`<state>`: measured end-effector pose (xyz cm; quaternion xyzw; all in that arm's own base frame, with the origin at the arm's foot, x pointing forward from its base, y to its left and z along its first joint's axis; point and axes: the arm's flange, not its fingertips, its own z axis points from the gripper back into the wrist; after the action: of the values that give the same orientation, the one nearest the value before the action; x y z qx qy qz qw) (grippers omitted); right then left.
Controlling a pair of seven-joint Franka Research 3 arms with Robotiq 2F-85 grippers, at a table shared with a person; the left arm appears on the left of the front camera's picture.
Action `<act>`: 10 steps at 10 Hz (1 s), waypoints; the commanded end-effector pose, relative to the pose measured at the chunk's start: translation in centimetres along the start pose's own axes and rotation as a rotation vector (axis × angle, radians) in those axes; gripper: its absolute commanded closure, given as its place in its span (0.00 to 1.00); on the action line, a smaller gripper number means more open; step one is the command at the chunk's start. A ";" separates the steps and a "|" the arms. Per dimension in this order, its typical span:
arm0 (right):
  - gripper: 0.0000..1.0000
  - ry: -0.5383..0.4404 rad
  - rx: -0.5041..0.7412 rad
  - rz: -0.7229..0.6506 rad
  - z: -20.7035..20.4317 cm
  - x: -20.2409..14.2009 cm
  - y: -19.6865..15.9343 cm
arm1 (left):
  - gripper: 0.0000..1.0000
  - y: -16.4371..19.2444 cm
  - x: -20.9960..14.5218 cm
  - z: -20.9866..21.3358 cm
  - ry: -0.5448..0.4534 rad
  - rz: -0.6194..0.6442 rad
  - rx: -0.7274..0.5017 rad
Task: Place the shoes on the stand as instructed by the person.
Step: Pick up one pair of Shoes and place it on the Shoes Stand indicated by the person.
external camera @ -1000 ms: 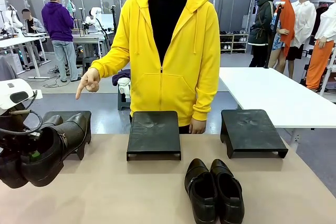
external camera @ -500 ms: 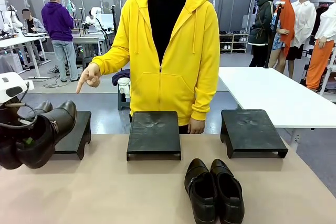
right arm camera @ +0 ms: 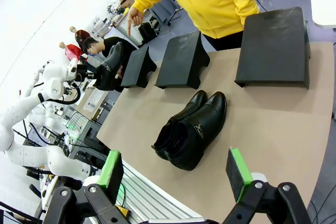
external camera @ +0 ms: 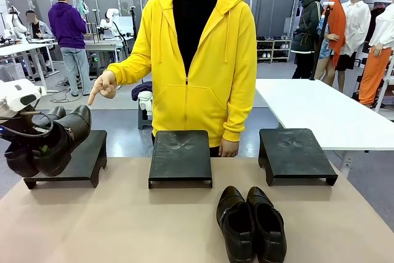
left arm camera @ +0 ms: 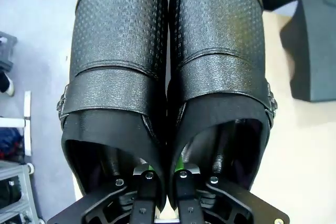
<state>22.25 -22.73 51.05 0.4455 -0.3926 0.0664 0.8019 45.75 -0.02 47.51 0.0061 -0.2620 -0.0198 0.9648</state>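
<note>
One strap pair (external camera: 52, 143), pinched by its inner walls in the closed left hand (left arm camera: 164, 177), toes tilted up and away, hanging just over the left stand (external camera: 77, 159) beneath the person's pointing finger (external camera: 95, 95), seemingly clear of its top.

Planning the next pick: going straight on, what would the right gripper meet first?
Probably the glossy black shoes on the table, roughly in line with the right gripper; depth is unclear.

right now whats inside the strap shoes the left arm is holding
The left fingers sit one in each of the strap shoes, clamping their inner walls together. Deeper in, the uppers hide the insides.
</note>
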 end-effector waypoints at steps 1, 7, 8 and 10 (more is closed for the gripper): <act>0.00 -0.010 0.008 0.020 0.1 0.1 0.0 | 0.92 0.8 3.1 -2.5 -0.070 -0.046 0.031; 0.00 -0.010 0.008 0.020 0.1 0.1 0.0 | 0.92 1.4 5.5 -7.9 -0.081 -0.023 0.011; 0.00 -0.010 0.008 0.020 0.1 0.1 0.0 | 0.92 1.3 5.5 -8.6 -0.085 -0.019 0.015; 0.00 -0.010 0.008 0.020 0.1 0.1 0.0 | 0.92 1.4 5.3 -9.6 -0.080 0.001 0.028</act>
<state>22.26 -22.73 51.05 0.4455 -0.3925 0.0664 0.8019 54.27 0.92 41.14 0.0154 -0.2736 -0.0266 0.9613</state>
